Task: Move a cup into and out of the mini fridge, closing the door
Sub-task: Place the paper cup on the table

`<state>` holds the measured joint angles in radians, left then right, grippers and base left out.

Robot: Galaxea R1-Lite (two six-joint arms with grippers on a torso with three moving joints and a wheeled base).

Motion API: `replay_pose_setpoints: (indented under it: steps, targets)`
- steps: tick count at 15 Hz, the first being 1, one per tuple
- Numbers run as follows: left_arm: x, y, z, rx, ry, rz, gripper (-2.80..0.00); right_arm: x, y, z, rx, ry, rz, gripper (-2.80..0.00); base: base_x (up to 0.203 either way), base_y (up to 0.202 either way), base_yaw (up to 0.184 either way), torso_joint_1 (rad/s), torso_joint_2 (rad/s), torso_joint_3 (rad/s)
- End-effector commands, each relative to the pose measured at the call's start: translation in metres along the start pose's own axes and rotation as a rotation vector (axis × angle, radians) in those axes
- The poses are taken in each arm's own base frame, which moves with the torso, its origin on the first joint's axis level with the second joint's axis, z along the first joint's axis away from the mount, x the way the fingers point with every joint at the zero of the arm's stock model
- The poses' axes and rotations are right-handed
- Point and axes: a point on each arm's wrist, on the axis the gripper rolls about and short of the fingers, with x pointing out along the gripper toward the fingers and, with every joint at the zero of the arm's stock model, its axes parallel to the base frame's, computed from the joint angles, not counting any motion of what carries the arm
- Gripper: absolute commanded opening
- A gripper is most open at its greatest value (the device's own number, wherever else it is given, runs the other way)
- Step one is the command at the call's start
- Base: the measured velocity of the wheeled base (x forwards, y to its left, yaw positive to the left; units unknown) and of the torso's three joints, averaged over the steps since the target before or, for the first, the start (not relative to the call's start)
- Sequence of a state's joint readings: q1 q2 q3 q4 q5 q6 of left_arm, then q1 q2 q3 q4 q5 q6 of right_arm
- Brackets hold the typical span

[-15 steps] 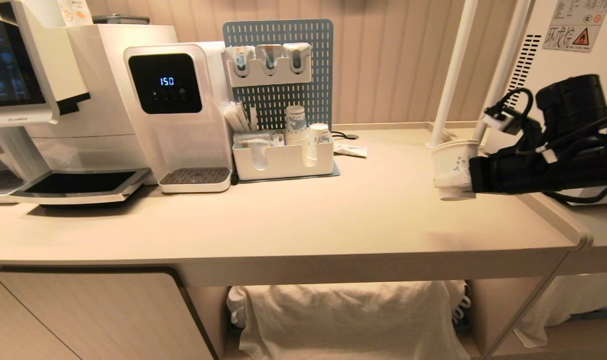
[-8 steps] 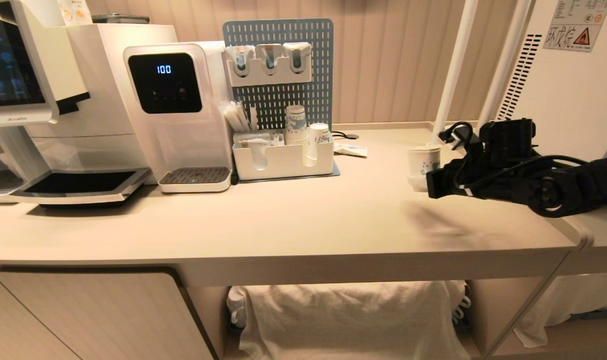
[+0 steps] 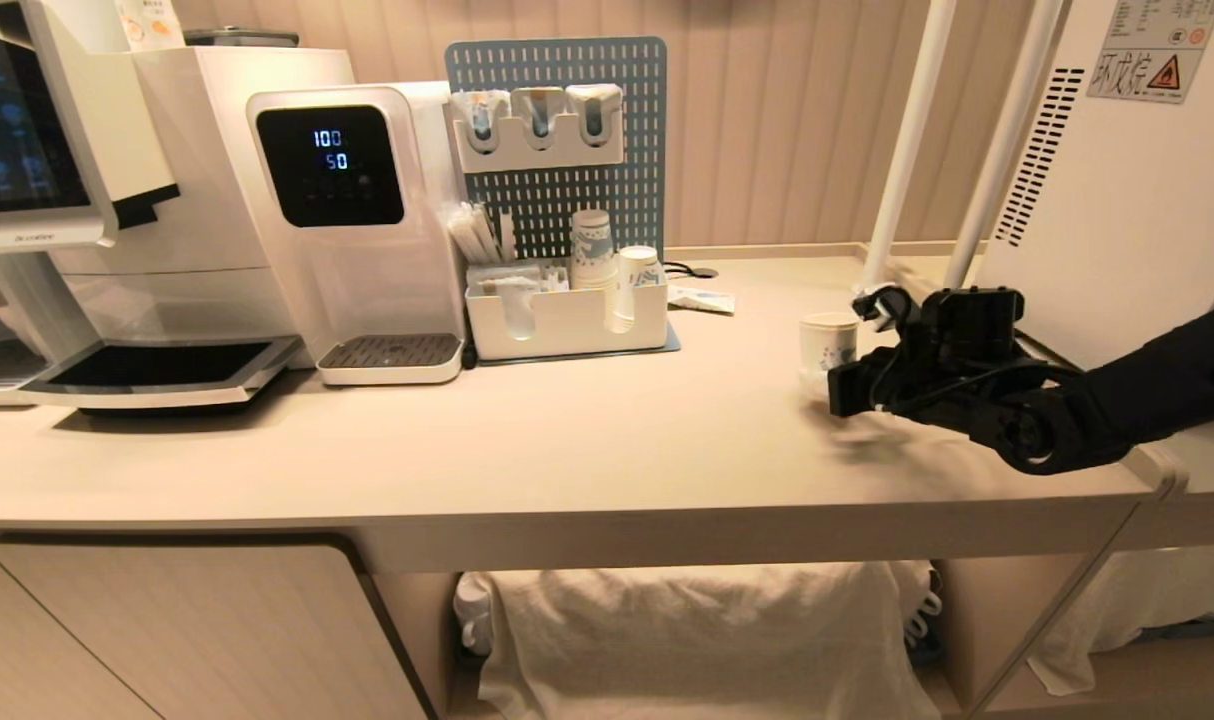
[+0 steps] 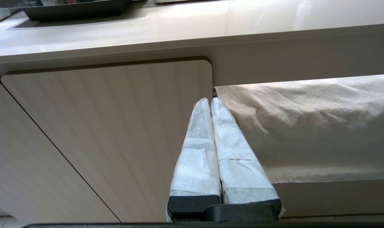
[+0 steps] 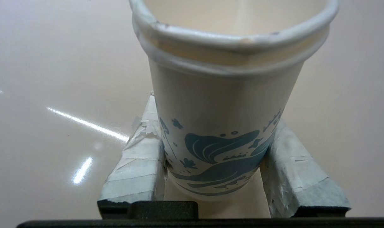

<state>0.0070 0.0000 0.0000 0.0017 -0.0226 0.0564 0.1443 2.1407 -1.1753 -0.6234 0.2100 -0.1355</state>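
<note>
My right gripper (image 5: 211, 152) holds the cup (image 5: 223, 126) low on its sides, one taped finger (image 5: 138, 171) pressed against each flank of the blue swirling print. The cup stands upright at the right end of the counter (image 3: 607, 440), its base at or just above the surface (I cannot tell which), near the white fridge (image 3: 1117, 200) and well apart from the organiser tray (image 3: 567, 320) of stacked cups. My left gripper (image 4: 211, 104) hangs parked below the counter edge before a cabinet door (image 4: 116, 126), its fingers pressed together on nothing.
</note>
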Motion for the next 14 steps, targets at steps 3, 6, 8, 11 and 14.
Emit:
replay_pose_setpoints:
  steps: [3,6,8,11,14]
  targets:
    - [0.000,0.000,0.000,0.000,0.000,0.000,-2.80,0.010,-0.004,-0.013,0.008,0.024,-0.002,-2.80,0.000,0.000,0.000,0.000,0.00,0.000]
    - [0.000,0.000,0.000,0.000,0.000,0.000,-2.80,0.011,-0.006,-0.007,0.027,-0.030,-0.011,0.00,0.000,0.000,0.000,0.000,0.00,0.000]
    - [0.000,0.000,0.000,0.000,0.000,0.000,-2.80,0.008,-0.006,-0.005,0.035,-0.036,-0.013,0.00,0.000,0.000,0.000,0.000,0.00,0.000]
    - [0.000,0.000,0.000,0.000,0.000,0.000,-2.80,-0.001,-0.006,0.000,0.040,-0.036,-0.015,0.00,0.000,0.000,0.000,0.000,0.00,0.000]
    - [0.000,0.000,0.000,0.000,0.000,0.000,-2.80,-0.021,-0.005,0.003,0.036,-0.033,-0.014,0.00,0.000,0.000,0.000,0.000,0.00,0.000]
